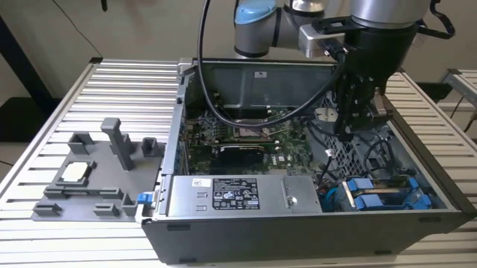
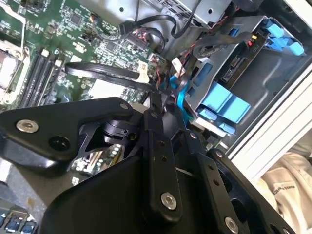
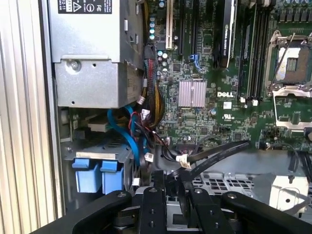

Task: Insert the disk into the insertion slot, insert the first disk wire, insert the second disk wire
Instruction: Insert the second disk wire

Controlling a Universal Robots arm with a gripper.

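down at the case (image 1: 298, 245) corner nearest the camera, on the exterior view's right, the blue-framed disk (image 1: 372, 201) sits inside the insertion slot (image 2: 273, 68), just beside the grey power supply (image 1: 238, 195). gripper (image 1: 349, 134) hangs over the perforated cage wall (image 1: 339, 153) further up that same edge, fingers pinched narrow on a flat black disk wire (image 3: 219, 152) that trails across the motherboard (image 3: 204, 68) in both wrist views
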